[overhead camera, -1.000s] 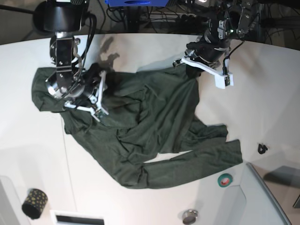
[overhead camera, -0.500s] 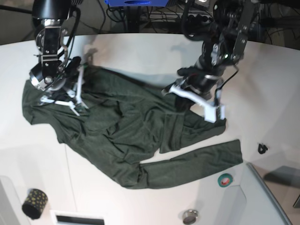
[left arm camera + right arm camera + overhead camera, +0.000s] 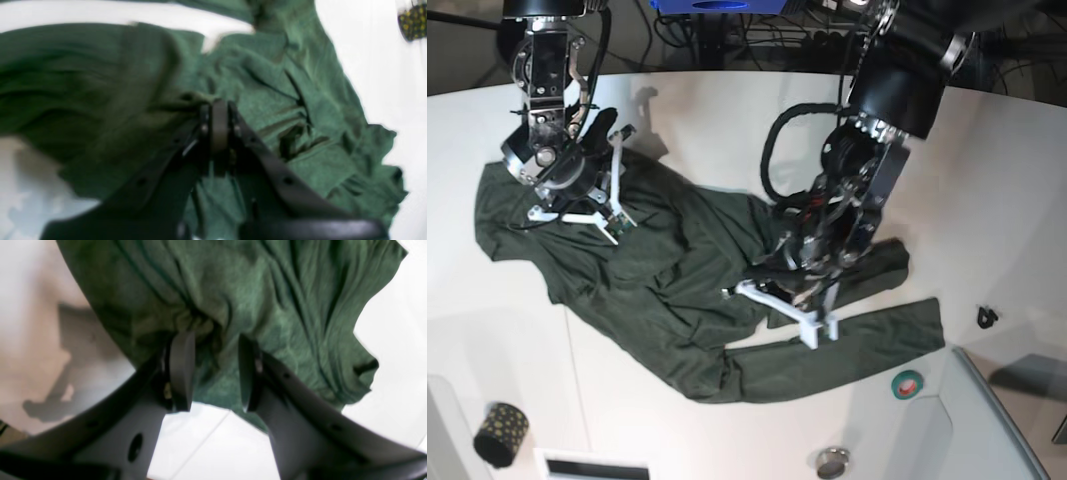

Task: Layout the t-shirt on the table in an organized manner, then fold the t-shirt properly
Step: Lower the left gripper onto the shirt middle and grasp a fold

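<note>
The dark green t-shirt (image 3: 667,290) lies crumpled across the white table (image 3: 727,110), one long sleeve stretched toward the front right. My left gripper (image 3: 777,288) is over the shirt's middle and shut on a pinch of its cloth; the left wrist view shows the black fingers (image 3: 218,110) pressed together on the fabric (image 3: 300,100). At the shirt's back left corner, my right gripper (image 3: 587,212) is part open over the cloth, holding nothing. In the right wrist view the fingers (image 3: 215,340) stand apart with the fabric (image 3: 250,290) beneath them, lying on the table.
A black roll with yellow dots (image 3: 500,432) stands at the front left. A green tape ring (image 3: 908,382), a small black piece (image 3: 986,317) and a round metal piece (image 3: 832,461) lie at the front right, beside a clear bin (image 3: 997,420).
My left gripper has swept from the back right to the shirt's middle, dragging that part of the cloth over the body. My right gripper has pulled the left corner further left.
</note>
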Motion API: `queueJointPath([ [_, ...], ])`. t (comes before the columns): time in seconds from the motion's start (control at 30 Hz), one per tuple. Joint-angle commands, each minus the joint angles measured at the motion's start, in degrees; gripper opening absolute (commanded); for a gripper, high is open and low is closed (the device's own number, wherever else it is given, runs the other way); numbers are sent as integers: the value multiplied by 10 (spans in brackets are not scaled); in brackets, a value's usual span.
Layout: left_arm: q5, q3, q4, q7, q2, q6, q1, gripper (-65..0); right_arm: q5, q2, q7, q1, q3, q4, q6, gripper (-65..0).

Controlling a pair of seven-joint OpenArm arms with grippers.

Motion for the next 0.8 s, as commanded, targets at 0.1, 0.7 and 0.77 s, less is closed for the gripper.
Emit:
queueJointPath([
  [0.1, -2, 18, -63, -10, 25, -4, -66, -650, 1, 1, 5, -1, -2, 8, -1, -441],
  [0.7, -2, -6, 138, -10, -30, -5, 100, -82, 5, 1, 5, -2, -2, 7, -1, -441],
  [0.77, -1, -6, 136, -11, -32, -4, 110, -166, 5, 1, 5, -2, -2, 7, -1, -441],
])
